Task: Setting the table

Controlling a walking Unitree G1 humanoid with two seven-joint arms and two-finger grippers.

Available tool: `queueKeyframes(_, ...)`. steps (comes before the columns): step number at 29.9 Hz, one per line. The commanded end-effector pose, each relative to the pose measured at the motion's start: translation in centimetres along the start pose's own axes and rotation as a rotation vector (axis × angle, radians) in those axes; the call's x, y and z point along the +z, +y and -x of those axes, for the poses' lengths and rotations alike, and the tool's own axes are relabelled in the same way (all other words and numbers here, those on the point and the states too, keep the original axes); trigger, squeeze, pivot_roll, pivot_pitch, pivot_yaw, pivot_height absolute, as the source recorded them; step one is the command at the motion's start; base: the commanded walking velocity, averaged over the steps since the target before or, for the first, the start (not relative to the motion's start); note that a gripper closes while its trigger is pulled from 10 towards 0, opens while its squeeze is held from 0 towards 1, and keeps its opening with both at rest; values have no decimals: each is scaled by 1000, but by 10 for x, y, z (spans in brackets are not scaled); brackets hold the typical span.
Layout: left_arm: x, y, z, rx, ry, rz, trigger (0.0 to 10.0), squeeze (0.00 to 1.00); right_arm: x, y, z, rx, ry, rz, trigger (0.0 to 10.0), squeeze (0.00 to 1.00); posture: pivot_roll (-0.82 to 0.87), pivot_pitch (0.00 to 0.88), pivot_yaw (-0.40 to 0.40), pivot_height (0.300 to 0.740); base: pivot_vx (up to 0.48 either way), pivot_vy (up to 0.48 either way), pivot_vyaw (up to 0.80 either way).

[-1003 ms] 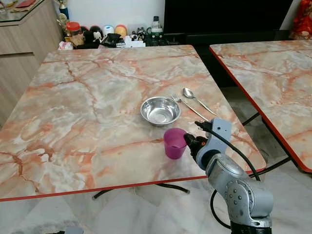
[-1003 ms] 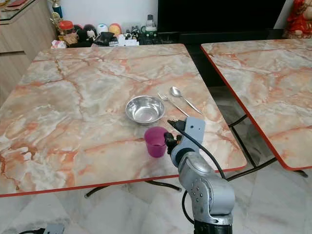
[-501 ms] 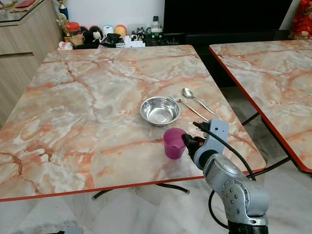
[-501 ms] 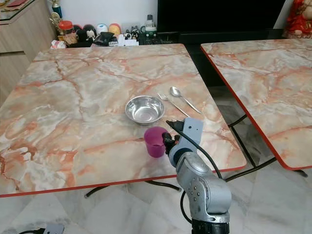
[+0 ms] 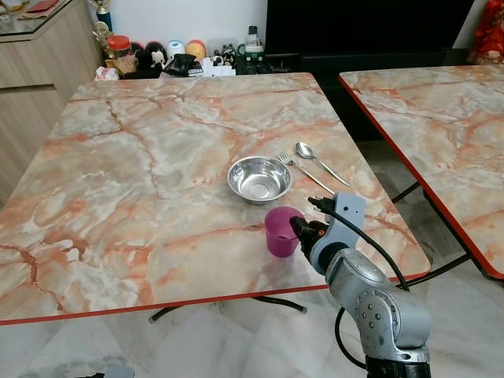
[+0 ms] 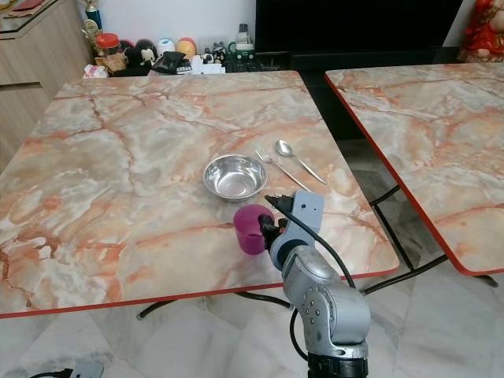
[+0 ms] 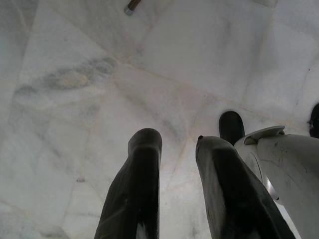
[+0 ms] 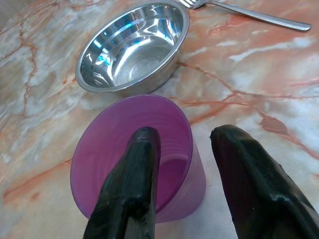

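Observation:
A purple cup (image 5: 281, 231) stands near the front edge of the marble table (image 5: 142, 157), just in front of a steel bowl (image 5: 259, 179). A fork (image 5: 303, 173) and a spoon (image 5: 319, 161) lie to the right of the bowl. My right gripper (image 5: 298, 230) is open and straddles the cup's right rim. In the right wrist view one finger (image 8: 137, 169) is inside the cup (image 8: 124, 124) and the other (image 8: 244, 169) is outside, a little off the wall. The bowl (image 8: 132, 47) lies beyond. My left gripper (image 7: 177, 139) hangs open over the floor.
A second marble table (image 5: 441, 118) stands to the right, across a narrow gap. Jars, bottles and small figures (image 5: 173, 59) crowd a shelf behind the table's far edge. A wooden cabinet (image 5: 31, 63) is at the far left. The table's left half is bare.
My right gripper has crept left toward the purple cup, and one finger now sits inside its rim. The cup, bowl, fork and spoon stay where they were.

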State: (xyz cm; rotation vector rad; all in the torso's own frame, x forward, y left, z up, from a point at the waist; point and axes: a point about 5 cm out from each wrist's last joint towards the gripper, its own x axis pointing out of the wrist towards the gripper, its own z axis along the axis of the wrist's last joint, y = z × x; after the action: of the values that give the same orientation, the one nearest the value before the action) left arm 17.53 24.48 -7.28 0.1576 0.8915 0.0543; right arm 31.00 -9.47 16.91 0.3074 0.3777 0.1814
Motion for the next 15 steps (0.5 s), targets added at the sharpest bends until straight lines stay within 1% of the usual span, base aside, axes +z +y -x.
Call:
queueKeyframes(1, -10, -1, 2, 5, 30, 13, 10000, 0, -3, 3, -1, 13, 13, 4, 8000, 0, -45, 147, 4, 740, 0, 0, 0)
queueKeyframes(2, -10, -1, 2, 6, 29, 14, 10000, 0, -3, 4, -2, 15, 16, 1, 4863, 0, -45, 147, 4, 740, 0, 0, 0)
queueKeyframes(3, -10, -1, 2, 6, 29, 14, 10000, 0, -3, 4, -2, 15, 17, 1, 4157, 0, -45, 148, 4, 740, 0, 0, 0)
queueKeyframes(6, -10, -1, 2, 6, 29, 13, 10000, 0, -4, 4, -2, 17, 17, 3, 4275, 0, -46, 148, 4, 740, 0, 0, 0)
queueKeyframes(7, -10, -1, 2, 6, 29, 13, 10000, 0, -4, 4, -2, 15, 17, 2, 3725, 0, -46, 148, 3, 740, 0, 0, 0)
queueKeyframes(8, -10, -1, 2, 6, 29, 14, 10000, 0, -4, 3, -2, 13, 18, 0, 3765, 0, -46, 148, 3, 740, 0, 0, 0)
queueKeyframes(9, -10, -1, 2, 5, 29, 14, 10000, 0, -5, 3, -2, 12, 18, 0, 4157, 0, -46, 148, 3, 740, 0, 0, 0)
queueKeyframes(10, -10, -1, 2, 4, 29, 14, 10000, 0, -5, 3, -2, 11, 19, 1, 4157, 0, -46, 148, 3, 740, 0, 0, 0)
queueKeyframes(11, -10, -1, 2, 4, 29, 14, 10000, 0, -5, 3, -2, 9, 19, 0, 10000, 0, -47, 149, 3, 740, 0, 0, 0)
queueKeyframes(15, -10, -2, 2, 2, 30, 14, 10000, 0, -5, 2, -2, 4, 21, 2, 10000, 0, -46, 150, 2, 740, 0, 0, 0)
